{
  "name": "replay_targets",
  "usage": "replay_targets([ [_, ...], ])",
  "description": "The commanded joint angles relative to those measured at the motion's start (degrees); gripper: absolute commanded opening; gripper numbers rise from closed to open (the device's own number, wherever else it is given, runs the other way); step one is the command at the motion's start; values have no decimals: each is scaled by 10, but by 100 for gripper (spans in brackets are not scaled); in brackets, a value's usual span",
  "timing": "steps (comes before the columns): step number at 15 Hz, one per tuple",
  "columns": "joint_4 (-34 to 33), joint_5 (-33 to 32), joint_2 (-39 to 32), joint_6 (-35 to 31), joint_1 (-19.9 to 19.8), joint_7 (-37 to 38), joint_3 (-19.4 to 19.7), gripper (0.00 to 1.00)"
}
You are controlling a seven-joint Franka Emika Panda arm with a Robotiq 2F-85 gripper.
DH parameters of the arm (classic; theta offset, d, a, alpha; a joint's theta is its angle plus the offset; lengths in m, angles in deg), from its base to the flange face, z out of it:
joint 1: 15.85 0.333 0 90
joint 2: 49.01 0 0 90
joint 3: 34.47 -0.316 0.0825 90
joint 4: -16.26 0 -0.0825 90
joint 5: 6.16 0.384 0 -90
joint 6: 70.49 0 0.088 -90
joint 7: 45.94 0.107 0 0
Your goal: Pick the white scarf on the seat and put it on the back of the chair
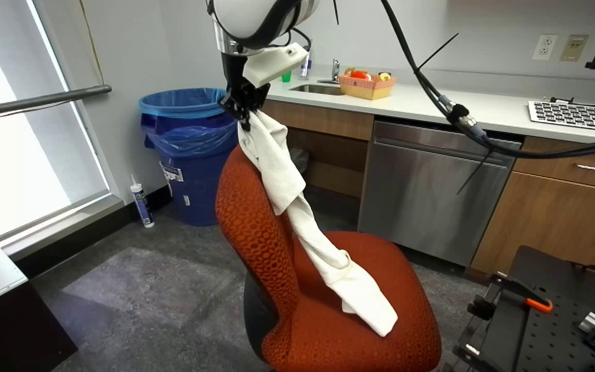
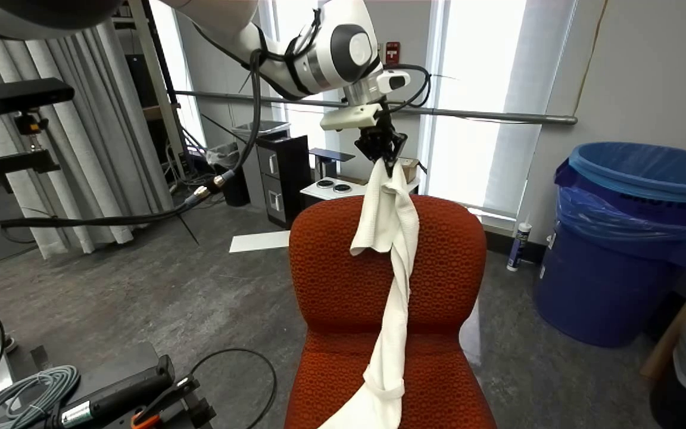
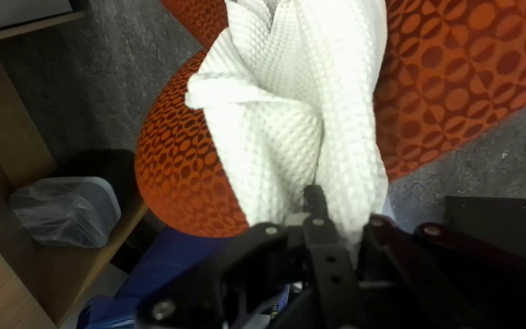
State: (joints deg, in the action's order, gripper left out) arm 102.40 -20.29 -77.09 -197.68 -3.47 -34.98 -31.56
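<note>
**Gripper (image 1: 247,118) above the chair (image 1: 271,243) – draping was in hand**

The gripper had its jaws pressed together in a pinch, just above the chair's top edge in both exterior views.

The chair stood upright, its orange-red backrest (image 2: 331,268) the goal and its seat (image 1: 395,268) the place to be left behind. The white scarf (image 1: 303,219) was what the jaws pinched, by a bunched end: it hung in one long run down the seat side of the backrest, and its lower tail (image 1: 367,297) lay on the seat. Near the top, a short flap (image 2: 373,229) fell beside the main strand. No cloth had crossed to the rear.

So the picking looked done and the placing only part-way. The next move called for carrying the pinched end past the top edge and lowering it behind, far enough that the scarf lay across that edge, before letting go. Released there and then, it would probably have slid forward – most of its length, and so its weight, seemed to hang on the seat side.
</note>
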Motion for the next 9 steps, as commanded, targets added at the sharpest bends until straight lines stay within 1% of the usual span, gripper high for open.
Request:
replay_targets([
  [1,-77,-15,-29,59,13,17,-9,0],
  [4,-112,-15,-49,63,19,21,-14,0],
  [9,-152,-30,-72,109,31,22,-7,0],
])
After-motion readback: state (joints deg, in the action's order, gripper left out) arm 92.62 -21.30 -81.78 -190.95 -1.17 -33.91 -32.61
